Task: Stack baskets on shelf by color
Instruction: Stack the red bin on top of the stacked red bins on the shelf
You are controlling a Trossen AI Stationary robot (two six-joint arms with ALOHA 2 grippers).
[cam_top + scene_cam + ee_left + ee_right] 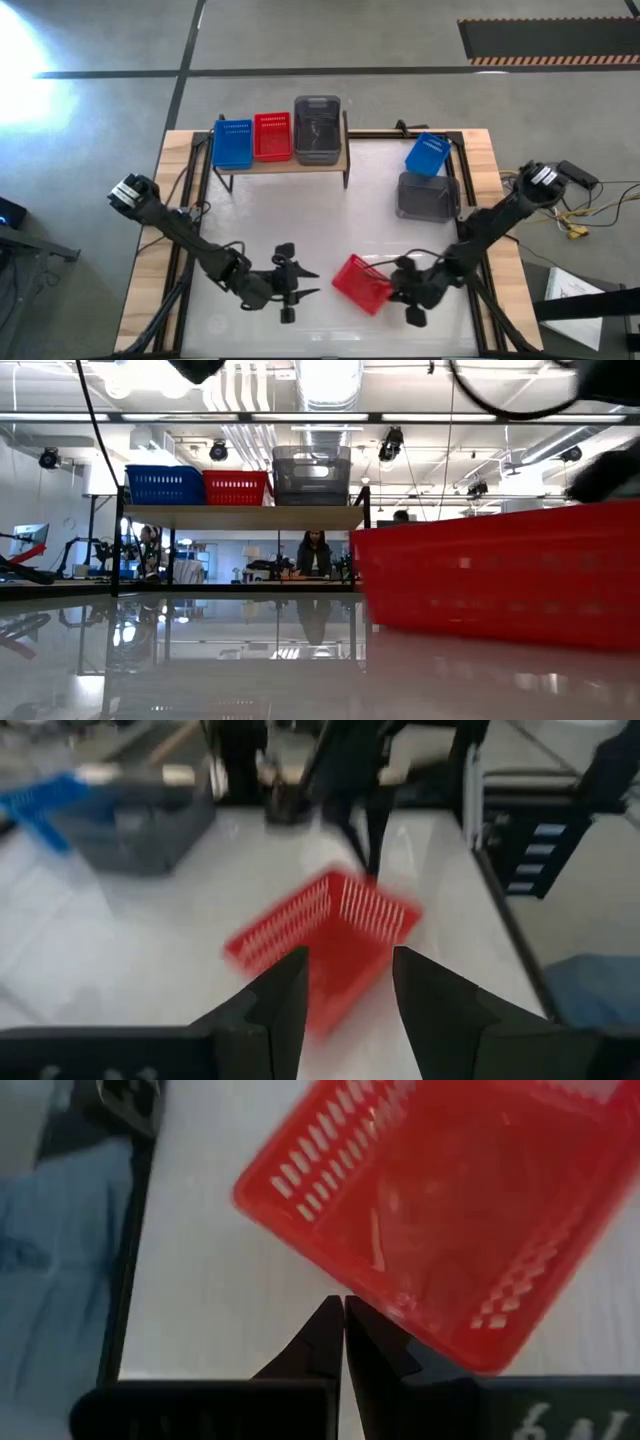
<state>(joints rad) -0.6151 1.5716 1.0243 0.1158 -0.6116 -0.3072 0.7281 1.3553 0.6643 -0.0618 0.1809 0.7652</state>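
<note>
Baskets split across shelf and table.

High view: sitting on shelf (283,163) at table's far edge, in a row: blue basket (233,144), red basket (272,136), grey basket (318,129). Lying on white table (300,215) off to shelf's right: second blue basket (427,154), tilted, touching or overlapping second grey basket (427,195). Second red basket (361,283) held skewed near front edge. Right gripper (411,291) gripping its right side; left gripper (297,283) hovering near its left side, apart from it.

Low view: second red basket filling right half, close to camera. Shelf behind holding blue, red, grey side by side. Person showing in room beyond.

Left wrist view: fingers (285,995) standing apart, nothing between them, pointing at second red basket.

Right wrist view: fingers (325,1335) pressed together, tips at basket's rim, gripping it.

No readable writing or labels anywhere except white handwritten characters on right gripper.
</note>
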